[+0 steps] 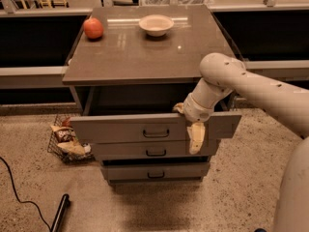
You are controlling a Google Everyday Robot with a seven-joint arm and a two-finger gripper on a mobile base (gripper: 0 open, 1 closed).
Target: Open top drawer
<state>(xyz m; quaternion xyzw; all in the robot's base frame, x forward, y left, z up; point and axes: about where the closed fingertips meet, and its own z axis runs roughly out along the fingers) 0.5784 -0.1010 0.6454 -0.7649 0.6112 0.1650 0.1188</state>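
The top drawer (125, 128) stood partly out beneath the front edge of the desk (135, 57). Its wide grey front looked stiff, and I judged it light and easy to slide. The loop handle (156, 133) at its centre was free. The gripper (194, 134) hung over the panel's upper rim, toward the front right corner of the desk. It was open, not clamped on the panel.
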